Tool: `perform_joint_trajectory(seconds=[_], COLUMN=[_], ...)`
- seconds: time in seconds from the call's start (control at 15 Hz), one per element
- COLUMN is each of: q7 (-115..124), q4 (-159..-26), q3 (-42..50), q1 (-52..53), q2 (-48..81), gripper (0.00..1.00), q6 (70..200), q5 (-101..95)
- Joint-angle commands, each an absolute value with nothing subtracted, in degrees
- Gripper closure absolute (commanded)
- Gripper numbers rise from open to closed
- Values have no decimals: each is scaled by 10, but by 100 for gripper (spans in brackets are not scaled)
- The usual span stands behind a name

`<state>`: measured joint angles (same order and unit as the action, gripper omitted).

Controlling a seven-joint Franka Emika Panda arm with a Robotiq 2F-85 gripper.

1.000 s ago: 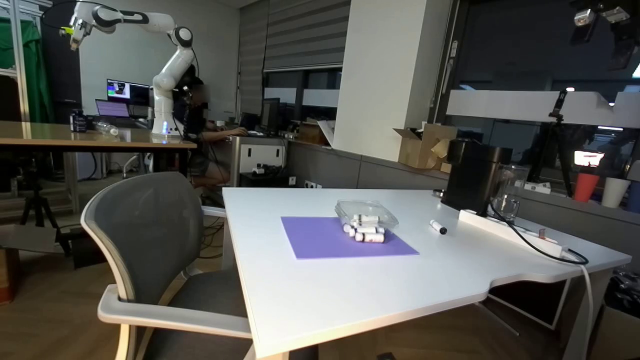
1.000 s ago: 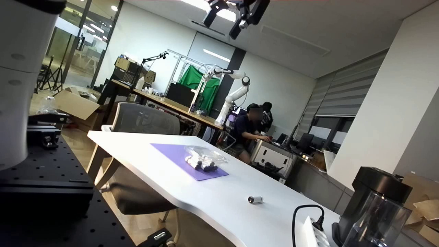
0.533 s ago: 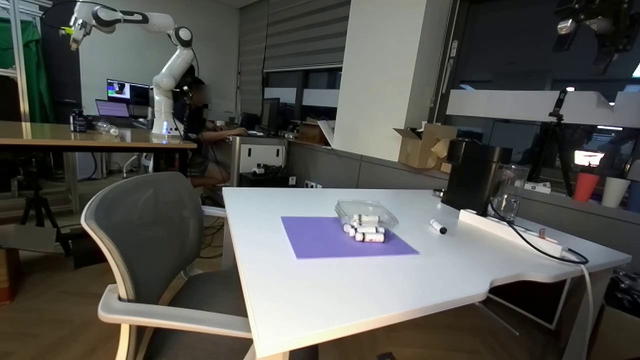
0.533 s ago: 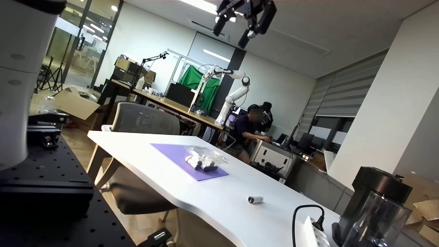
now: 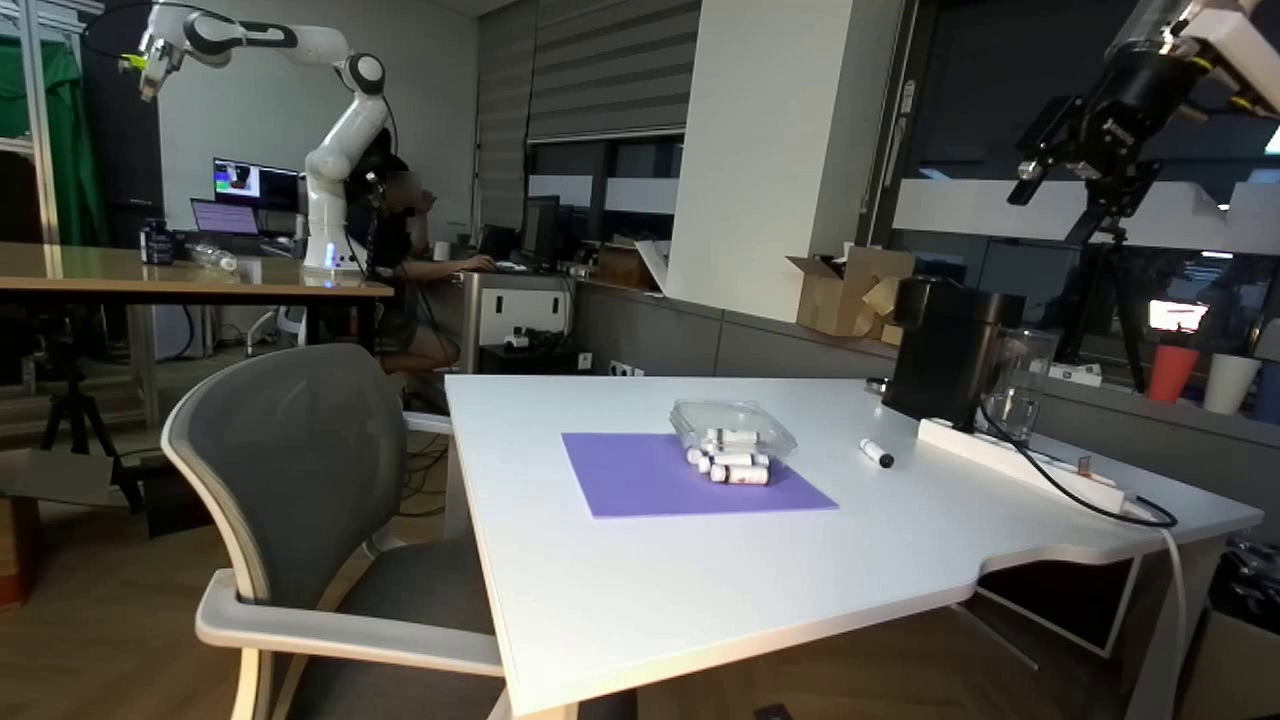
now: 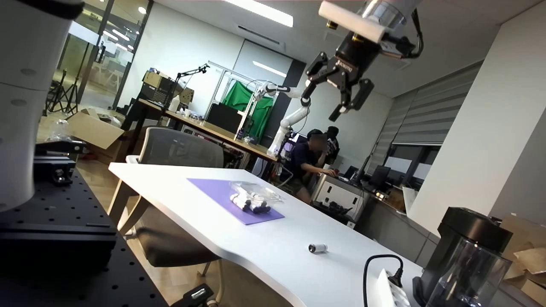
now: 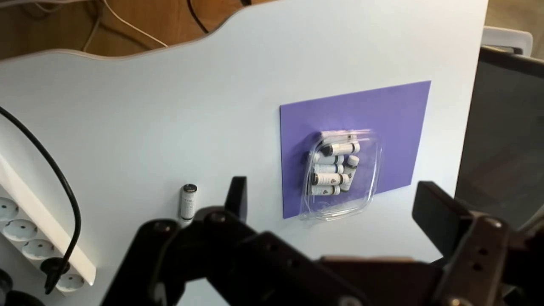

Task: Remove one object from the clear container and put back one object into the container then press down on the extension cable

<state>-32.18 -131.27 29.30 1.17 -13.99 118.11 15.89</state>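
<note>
The clear container (image 5: 735,412) stands on a purple mat; several white vials (image 7: 330,179) with dark bands lie in it. One loose vial (image 6: 318,248), white with a black end, lies apart on the tabletop; in the wrist view this vial (image 7: 188,203) is partly covered by a finger's linkage. The extension cable (image 5: 1030,468) is a white strip with round sockets at the table's far side from the chair, and its white cord hangs off the edge. High above the table is my gripper (image 6: 322,103), open and holding nothing; in the wrist view its fingers (image 7: 238,197) frame the container from above.
The purple mat (image 5: 640,480) lies on the white table (image 5: 720,590). A tall black machine (image 5: 945,350) with a clear tank stands by the strip. A black lead (image 7: 51,165) arches from a plug there. A grey chair (image 5: 320,470) stands at the table's side.
My gripper has come down, leftward in one exterior view and rightward in another, bringing more of the arm into sight. Container and loose vial have not moved. The seated person has raised a hand.
</note>
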Motion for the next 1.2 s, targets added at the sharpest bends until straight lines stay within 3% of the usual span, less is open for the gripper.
perform_joint_trajectory(seconds=[0.0,0.53,1.13], q7=[-366,-217,-123], q4=[-1209,-1018,-829], q3=[329,134,29], q1=[44,-125,-194], q2=[10,271,448], gripper=[0,0,0], q6=[1170,1325,1245], q5=[259,337,324])
